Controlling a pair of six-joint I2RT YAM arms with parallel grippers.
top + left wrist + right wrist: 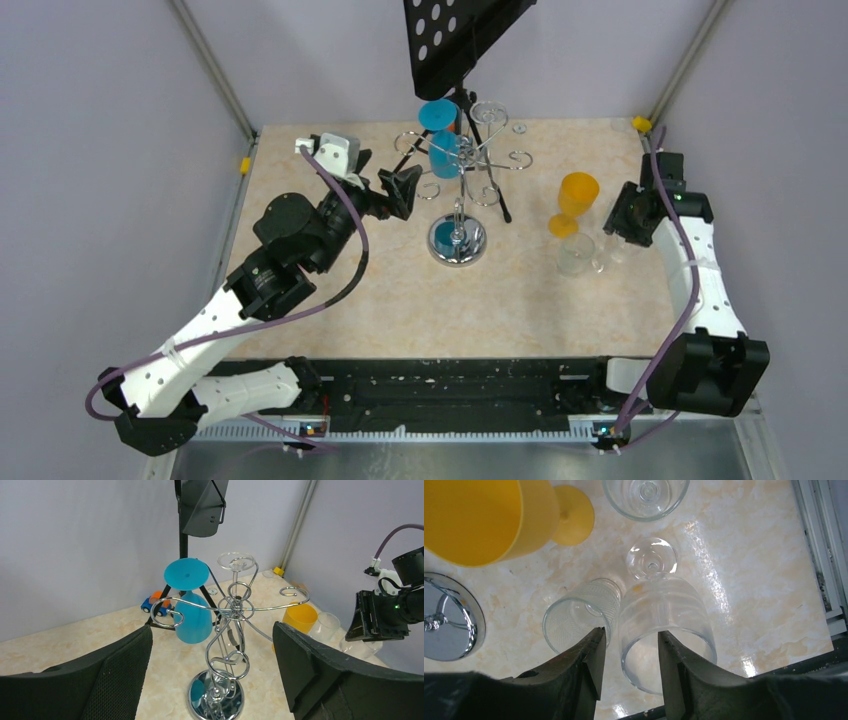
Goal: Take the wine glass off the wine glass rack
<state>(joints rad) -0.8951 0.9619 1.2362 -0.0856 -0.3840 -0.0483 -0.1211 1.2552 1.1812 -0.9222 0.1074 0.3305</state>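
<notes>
The chrome wine glass rack (457,240) stands mid-table, its round mirrored base below scrolled arms. A blue wine glass (443,152) hangs upside down from it. In the left wrist view the rack (227,611) is straight ahead, with the blue wine glass (193,618) on its left arm and a clear round foot (236,561) at its top. My left gripper (408,188) (212,630) is open and empty, just left of the rack. My right gripper (612,222) (630,635) is open above a clear wine glass (664,612) standing on the table, with the glass's near wall between the fingers.
A black tripod stand with a perforated plate (460,35) stands behind the rack. A yellow wine glass (577,195) (479,515), a ribbed clear tumbler (579,617) and another clear glass (646,495) crowd the right side. A small toy car (157,604) sits by the tripod's foot.
</notes>
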